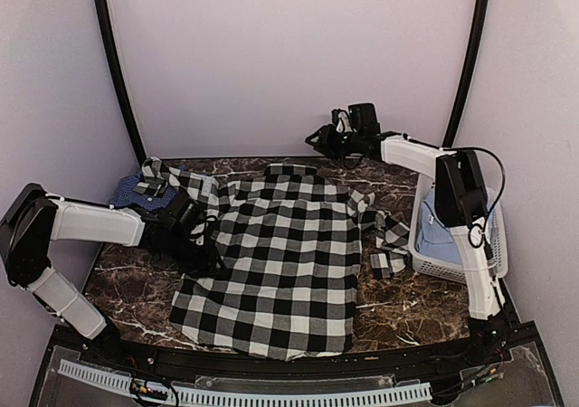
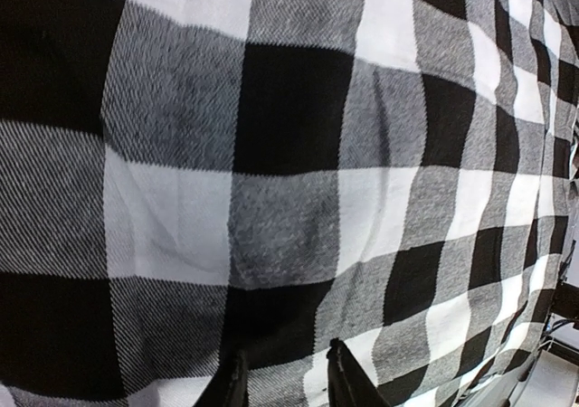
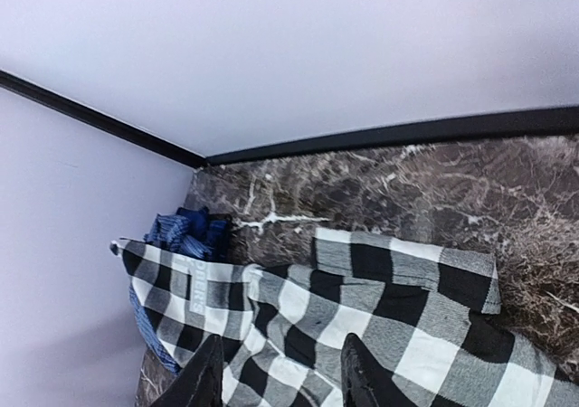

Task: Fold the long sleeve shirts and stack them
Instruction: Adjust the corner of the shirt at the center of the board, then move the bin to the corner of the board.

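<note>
- Checked shirt (image 1: 271, 271) lies spread on the tabletop (image 1: 407, 303), body mostly flat, hem toward the arms.
- Its left sleeve (image 1: 167, 179) runs back-left and drapes over the dark blue shirt (image 1: 127, 192), which sits bunched in the far left corner.
- Its right sleeve (image 1: 384, 240) is crumpled just beside the white basket (image 1: 430, 264).
- Left fingers (image 2: 235, 389): low over the shirt's left side and narrowly apart. Cannot tell whether a fold of cloth is pinched between them or they only rest on it.
- Right fingers (image 3: 201, 380): held high above the far edge of the tabletop, clearly parted, nothing between them.
- Step in hand, by my reading: bring the left side and sleeve inward for the first fold.
- To do it well:
  - Take the edge near the shoulder rather than mid-panel.
  - Lift only enough to clear the tabletop, then carry it across in one line so the body does not drag.
  - Free the left sleeve from the blue shirt first, or that shirt may be pulled along.
  - The right arm could come down to pin or straighten the bunched right sleeve.
- Hard to make out:
  - The left wrist view is mostly filled with checks, with the shirt edge showing only along the right side.
  - The left arm covers the shirt's left margin in the top view.
  - The basket holds something pale blue, unidentifiable.
  - Most of the blue shirt is covered.
</note>
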Action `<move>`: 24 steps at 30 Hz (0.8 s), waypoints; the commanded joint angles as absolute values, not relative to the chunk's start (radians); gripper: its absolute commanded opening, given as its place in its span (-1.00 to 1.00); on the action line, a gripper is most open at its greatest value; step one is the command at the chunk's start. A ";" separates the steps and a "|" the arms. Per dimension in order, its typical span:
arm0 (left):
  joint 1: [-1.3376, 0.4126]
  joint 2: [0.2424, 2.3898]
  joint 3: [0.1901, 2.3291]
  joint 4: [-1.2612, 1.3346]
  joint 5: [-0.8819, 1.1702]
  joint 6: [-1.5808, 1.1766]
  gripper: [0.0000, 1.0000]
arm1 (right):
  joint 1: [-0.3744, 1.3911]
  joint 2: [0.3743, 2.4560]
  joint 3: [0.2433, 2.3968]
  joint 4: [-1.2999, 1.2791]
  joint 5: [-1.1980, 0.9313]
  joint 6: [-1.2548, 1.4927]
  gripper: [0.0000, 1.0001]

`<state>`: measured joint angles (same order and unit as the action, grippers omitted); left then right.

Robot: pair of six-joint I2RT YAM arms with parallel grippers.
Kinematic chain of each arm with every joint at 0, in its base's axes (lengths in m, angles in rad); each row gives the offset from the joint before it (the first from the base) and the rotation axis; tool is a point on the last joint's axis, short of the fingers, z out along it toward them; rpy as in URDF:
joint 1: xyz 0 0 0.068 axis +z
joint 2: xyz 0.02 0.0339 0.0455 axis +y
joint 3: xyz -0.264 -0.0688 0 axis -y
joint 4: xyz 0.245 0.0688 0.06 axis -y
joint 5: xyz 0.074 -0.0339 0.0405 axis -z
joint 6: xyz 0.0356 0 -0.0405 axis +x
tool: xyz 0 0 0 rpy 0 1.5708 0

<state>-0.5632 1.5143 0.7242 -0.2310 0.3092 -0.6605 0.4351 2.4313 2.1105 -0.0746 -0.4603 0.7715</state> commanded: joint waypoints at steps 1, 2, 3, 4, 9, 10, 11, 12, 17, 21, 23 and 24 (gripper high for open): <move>-0.566 1.494 0.808 -0.292 0.284 -0.625 -0.40 | 0.464 2.234 1.902 -0.086 -0.373 0.683 -0.16; -0.566 1.491 0.831 -0.303 0.283 -0.619 -0.37 | 0.466 2.190 1.841 -0.078 -0.359 0.679 -0.16; -0.566 1.486 0.842 -0.312 0.279 -0.617 -0.35 | 0.470 2.148 1.787 -0.071 -0.344 0.673 -0.15; -0.566 1.483 0.862 -0.317 0.277 -0.612 -0.32 | 0.475 2.109 1.734 -0.069 -0.329 0.663 -0.13; -0.565 1.463 0.918 -0.333 0.276 -0.600 -0.26 | 0.493 1.935 1.530 -0.105 -0.258 0.629 -0.11; -0.565 1.462 0.931 -0.334 0.279 -0.596 -0.24 | 0.496 1.905 1.487 -0.111 -0.242 0.624 -0.10; -0.566 1.461 0.936 -0.335 0.280 -0.595 -0.24 | 0.498 1.877 1.446 -0.117 -0.231 0.623 -0.10; -0.565 1.461 0.947 -0.335 0.282 -0.592 -0.23 | 0.500 1.852 1.392 -0.126 -0.216 0.620 -0.10; -0.565 1.463 0.966 -0.328 0.292 -0.589 -0.23 | 0.505 1.750 1.225 -0.160 -0.160 0.625 -0.08; -0.565 1.472 0.971 -0.330 0.303 -0.587 -0.23 | 0.506 1.649 1.103 -0.203 -0.081 0.653 -0.07; -0.564 1.476 0.969 -0.330 0.302 -0.588 -0.23 | 0.506 1.584 1.029 -0.213 -0.047 0.674 -0.06; -0.564 1.477 0.968 -0.327 0.304 -0.588 -0.23 | 0.506 1.554 0.999 -0.228 -0.025 0.686 -0.06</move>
<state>-0.5632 1.4937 0.9485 -0.3054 0.2943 -0.6056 0.4980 1.6745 1.0939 -0.1905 -0.1314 0.6460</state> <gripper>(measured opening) 0.383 0.468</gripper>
